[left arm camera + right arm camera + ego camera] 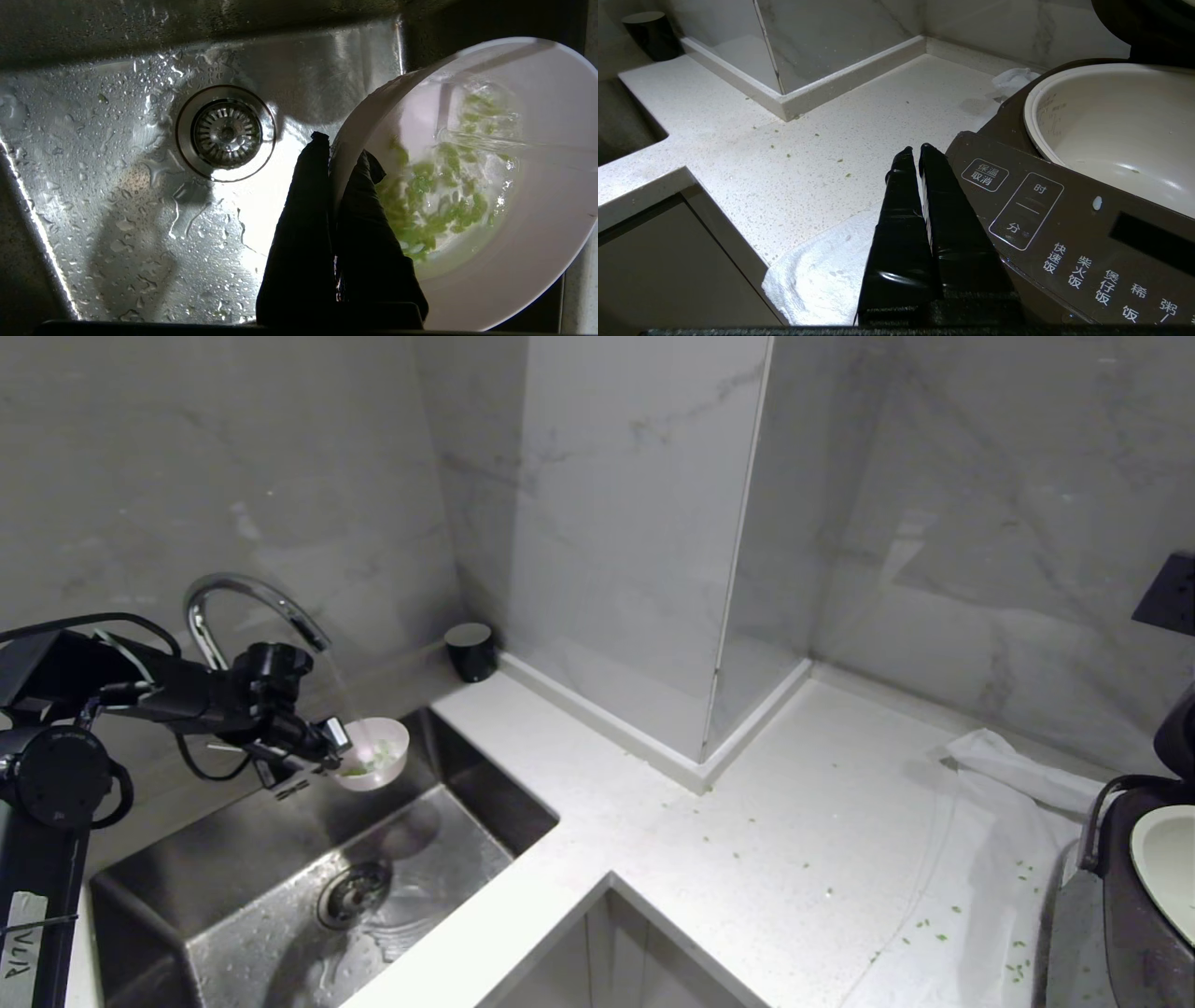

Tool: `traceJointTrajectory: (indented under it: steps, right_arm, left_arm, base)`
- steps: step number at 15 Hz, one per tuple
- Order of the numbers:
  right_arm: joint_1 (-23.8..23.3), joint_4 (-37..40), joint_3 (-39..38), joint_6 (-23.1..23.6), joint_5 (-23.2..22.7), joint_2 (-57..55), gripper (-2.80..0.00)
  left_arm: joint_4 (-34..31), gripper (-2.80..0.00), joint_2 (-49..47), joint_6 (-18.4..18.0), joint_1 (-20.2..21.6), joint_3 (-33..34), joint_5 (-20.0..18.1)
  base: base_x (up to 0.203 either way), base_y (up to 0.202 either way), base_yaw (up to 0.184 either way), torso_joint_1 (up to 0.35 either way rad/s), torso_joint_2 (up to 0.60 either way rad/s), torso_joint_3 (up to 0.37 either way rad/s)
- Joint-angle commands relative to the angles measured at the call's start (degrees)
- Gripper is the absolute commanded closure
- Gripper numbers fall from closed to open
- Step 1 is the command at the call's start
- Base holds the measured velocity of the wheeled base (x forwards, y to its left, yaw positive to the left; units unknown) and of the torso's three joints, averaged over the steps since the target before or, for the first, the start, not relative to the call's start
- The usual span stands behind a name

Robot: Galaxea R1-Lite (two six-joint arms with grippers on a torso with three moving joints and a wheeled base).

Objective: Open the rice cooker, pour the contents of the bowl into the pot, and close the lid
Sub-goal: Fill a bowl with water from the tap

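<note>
Sink drain (226, 133) beneath gripped bowl (490, 186)

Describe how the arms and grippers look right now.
Left arm: black, round joint housings, loose black cables looping alongside, a white handwritten label low on it. Left gripper and right gripper: two long tapered fingers each, wrapped in glossy black tape.

The left gripper (343, 156) pinches the rim of the small round pale pink bowl with a white inside (528, 261), one black finger outside the wall, one inside. The bowl is held above the wet stainless steel sink (117, 196). Chopped bright-green bits (430, 205) lie in water inside the bowl. A thin water stream (486, 140) enters the bowl. The round metal drain strainer (226, 133) sits beside the fingers.
</note>
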State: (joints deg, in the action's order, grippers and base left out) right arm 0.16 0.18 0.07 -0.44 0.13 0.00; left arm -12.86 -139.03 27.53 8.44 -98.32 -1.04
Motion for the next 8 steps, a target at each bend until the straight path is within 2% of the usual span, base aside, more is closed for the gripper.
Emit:
traceJointTrajectory:
  steps: [1,8]
  right_arm:
    - [0.0,0.0,0.0,0.0,0.0,0.0,0.00]
    - [0.0,0.0,0.0,0.0,0.0,0.0,0.00]
  left_arm:
    - [-0.1,0.00,-0.1,0.2,0.3,0.0,0.0]
    - [-0.1,0.00,0.0,0.2,0.3,-0.1,0.0]
  base:
    - [0.000,0.000,0.000,0.000,0.00,0.000]
    - [0.000,0.000,0.000,0.000,0.00,0.000]
